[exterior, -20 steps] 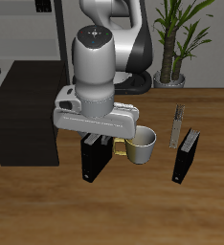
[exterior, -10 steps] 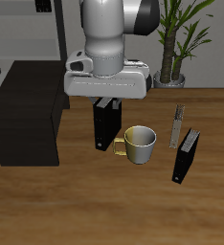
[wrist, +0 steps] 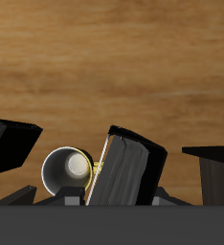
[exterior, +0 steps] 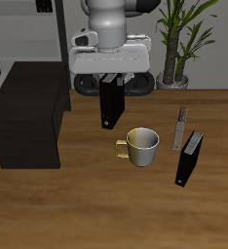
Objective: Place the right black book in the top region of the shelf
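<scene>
Pincer (exterior: 110, 82) with black book (exterior: 110, 105) aloft, between shelf (exterior: 28, 117) and mug (exterior: 140, 146).

Exterior view: camera high, in front of robot, tilted down at wooden tabletop (exterior: 96, 209); medium distance, takes in arm, shelf (exterior: 28, 112), mug (exterior: 140, 146), standing black book (exterior: 189, 159), potted plant (exterior: 179, 39) at back.

Wrist view: camera on end effector (exterior: 111, 86), looks straight down along held black book (wrist: 128, 172); close range, tabletop fills most of frame, finger bases dark at frame edge.

Shared: held black book, mug (wrist: 68, 170), second black book (wrist: 11, 144), shelf corner (wrist: 214, 167), wood surface. Wrist view rotated half turn against exterior view.
</scene>
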Tool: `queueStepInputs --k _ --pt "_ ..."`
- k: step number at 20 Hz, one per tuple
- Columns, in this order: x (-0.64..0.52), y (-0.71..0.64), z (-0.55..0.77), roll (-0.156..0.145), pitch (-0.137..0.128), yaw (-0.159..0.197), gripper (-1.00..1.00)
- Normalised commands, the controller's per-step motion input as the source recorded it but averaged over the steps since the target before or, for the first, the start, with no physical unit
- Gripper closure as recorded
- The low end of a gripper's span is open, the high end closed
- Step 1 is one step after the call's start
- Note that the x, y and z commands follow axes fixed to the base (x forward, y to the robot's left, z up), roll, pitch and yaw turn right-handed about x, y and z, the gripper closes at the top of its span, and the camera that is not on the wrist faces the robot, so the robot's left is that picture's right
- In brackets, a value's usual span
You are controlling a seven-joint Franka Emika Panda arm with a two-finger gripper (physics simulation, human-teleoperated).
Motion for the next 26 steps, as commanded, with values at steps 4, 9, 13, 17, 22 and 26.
queueStepInputs --k 4,9,13,17,22,26 --pt "-0.43 -0.05 0.22 -0.018 -0.017 0.058 1.00" --pt "-0.42 -0.07 0.22 -0.022 -0.030 0.048 1.00" --pt "-0.38 0.00 0.11 -0.019 -0.002 0.028 1.00" --pt "-0.37 0.04 0.05 -0.026 0.008 0.044 1.00" --pt "-0.29 0.12 0.00 -0.010 -0.006 0.050 1.00" --pt "-0.09 0.24 -0.05 -0.055 0.035 0.061 1.00"
